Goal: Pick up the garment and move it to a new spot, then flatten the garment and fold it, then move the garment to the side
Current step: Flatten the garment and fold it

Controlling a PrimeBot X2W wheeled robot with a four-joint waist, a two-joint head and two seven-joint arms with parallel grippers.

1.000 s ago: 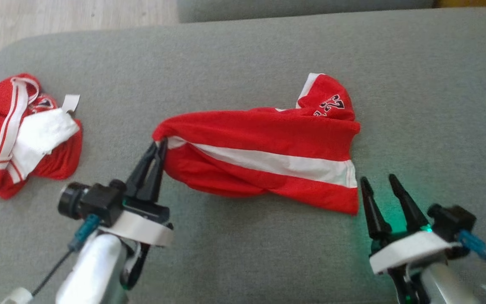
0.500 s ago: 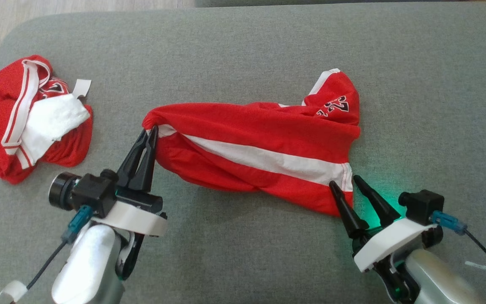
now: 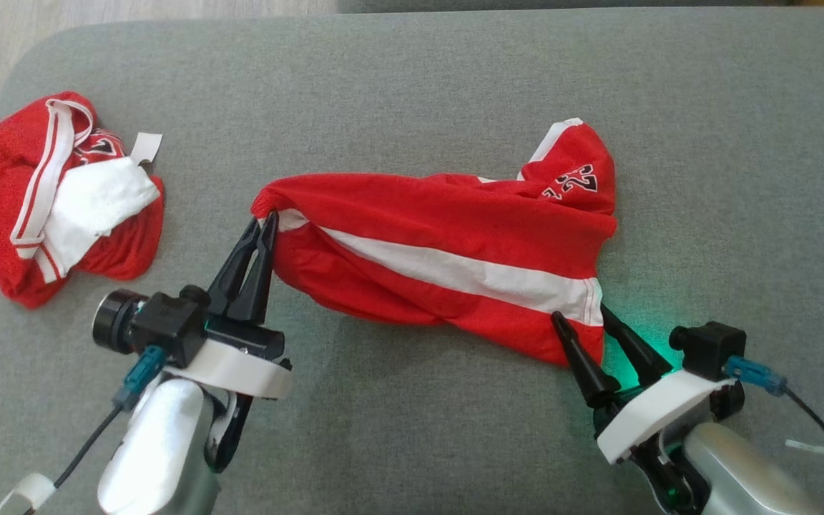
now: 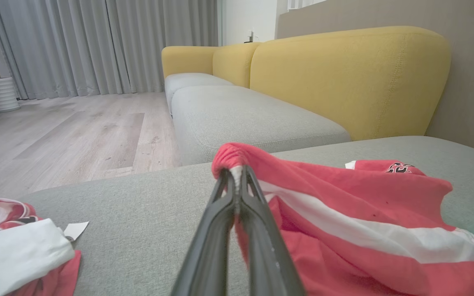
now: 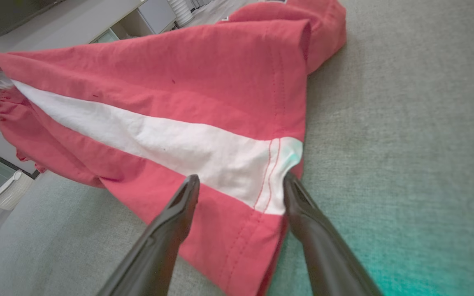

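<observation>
Grey woven upholstery point(image 3: 412, 86) covers the broad seat in the head view, with a strip of pale wood floor point(image 3: 133, 14) beyond its rounded far-left corner. The garment point(image 3: 455, 236), red shorts with a white side stripe, lies stretched across the middle of the seat. The left gripper point(image 3: 267, 218) is pinched tight on the bunched waistband end. The right gripper point(image 3: 581, 315) stands wide, its two dark fingers straddling the hem corner at the other end. A second red-and-white garment point(image 3: 61, 207) lies crumpled well apart at the seat's left, with a small white tag point(image 3: 146, 146) at its edge. Black-and-white numerals point(image 3: 573, 182) on the shorts' far leg look like 22, though the folds leave that unsure.

In the left wrist view the closed fingers clamp the red waistband. Behind it are yellow backrests point(image 4: 344, 78), another grey seat, grey curtains point(image 4: 97, 45) and more wood flooring.

In the right wrist view the spread fingers sit either side of the stripe's stitched hem, one over red cloth and one at the cloth's edge. A green glow point(image 5: 385, 255) tints the upholstery beside them.
</observation>
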